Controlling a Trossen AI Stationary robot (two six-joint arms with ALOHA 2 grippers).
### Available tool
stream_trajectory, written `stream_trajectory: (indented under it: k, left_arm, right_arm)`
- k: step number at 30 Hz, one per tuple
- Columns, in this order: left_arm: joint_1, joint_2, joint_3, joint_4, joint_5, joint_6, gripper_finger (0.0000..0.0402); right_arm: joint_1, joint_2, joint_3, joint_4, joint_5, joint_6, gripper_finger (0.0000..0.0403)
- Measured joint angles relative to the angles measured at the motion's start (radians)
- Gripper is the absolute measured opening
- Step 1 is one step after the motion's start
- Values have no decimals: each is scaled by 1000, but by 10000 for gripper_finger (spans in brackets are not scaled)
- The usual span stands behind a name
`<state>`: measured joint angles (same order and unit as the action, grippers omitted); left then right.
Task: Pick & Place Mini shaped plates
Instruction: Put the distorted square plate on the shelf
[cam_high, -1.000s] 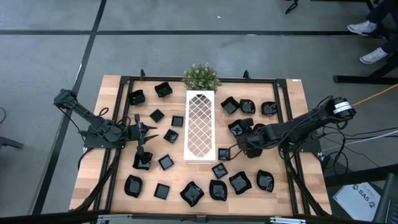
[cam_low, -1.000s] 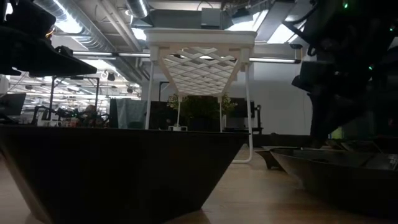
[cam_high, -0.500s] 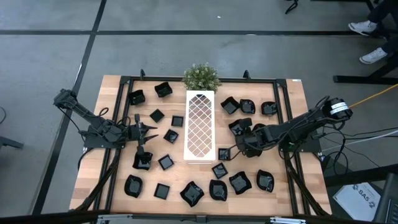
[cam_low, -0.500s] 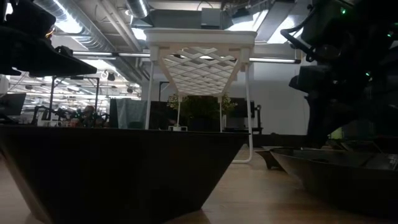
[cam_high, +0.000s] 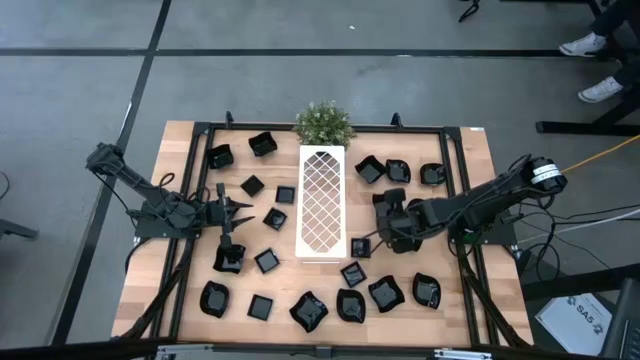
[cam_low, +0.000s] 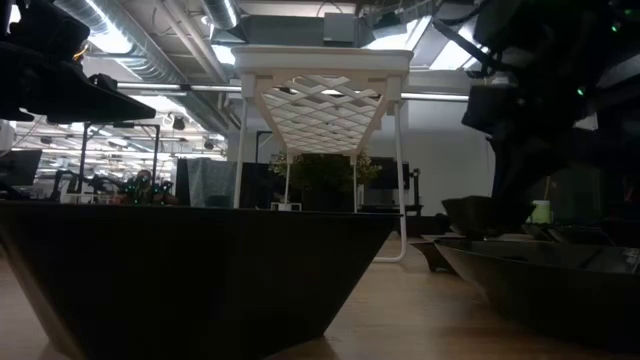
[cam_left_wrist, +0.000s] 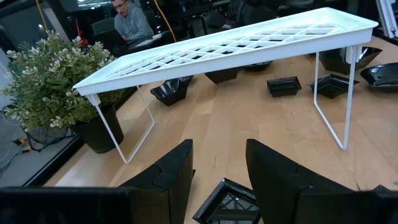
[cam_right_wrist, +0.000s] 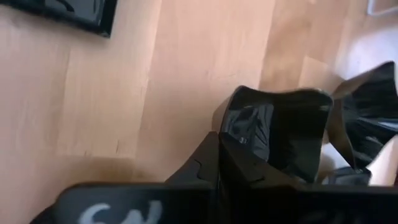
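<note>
Moved: the right gripper (cam_high: 383, 222) has risen slightly and pinched shut on a dish (cam_right_wrist: 283, 134).
Dish: beside the white tray (cam_high: 322, 200) at three o'clock, rim clamped.
Left gripper (cam_left_wrist: 221, 171): fingers apart, waiting at nine o'clock.
Handling: probably light, stiff, glossy and slippery; grip the rim.

Right fingers (cam_right_wrist: 219, 163) pinched shut on a glossy black plate's (cam_right_wrist: 277, 134) rim, over the wooden table (cam_right_wrist: 93, 93); another plate (cam_right_wrist: 68, 12) nearby.
</note>
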<state>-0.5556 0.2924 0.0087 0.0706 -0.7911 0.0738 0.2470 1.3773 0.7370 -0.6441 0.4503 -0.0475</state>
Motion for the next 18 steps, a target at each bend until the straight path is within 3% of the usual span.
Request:
stream_trajectory:
  k: [9, 18]
  left_arm:
    - [0, 0, 0, 0, 0, 0, 143]
    - [0, 0, 0, 0, 0, 0, 143]
  right_arm:
    - [-19, -1, 144, -173, 52, 129, 3]
    - [-88, -27, 320, -250, 81, 52, 2]
